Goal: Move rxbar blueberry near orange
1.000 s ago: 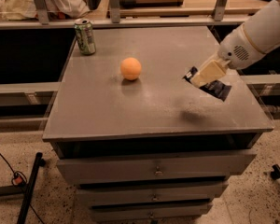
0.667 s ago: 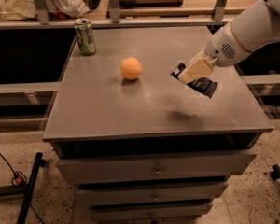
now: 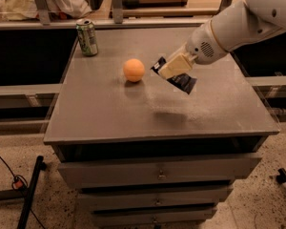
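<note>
The orange (image 3: 134, 70) sits on the grey cabinet top (image 3: 105, 113), left of centre. My gripper (image 3: 170, 68) comes in from the upper right on a white arm and is shut on the rxbar blueberry (image 3: 180, 80), a dark navy wrapper. The bar hangs tilted above the surface, just right of the orange and a small gap away from it. Its shadow falls on the top below it. The cream fingers (image 3: 175, 66) cover the bar's upper middle.
A green drink can (image 3: 87, 37) stands at the back left corner. A rail with posts (image 3: 117, 4) runs behind the cabinet. Drawers (image 3: 157, 173) are below the front edge. A black stand leg (image 3: 31, 190) and cable lie on the floor at left.
My gripper has carried the rxbar blueberry leftward across the top, from near the right edge to just beside the orange. The orange and can have not moved.
</note>
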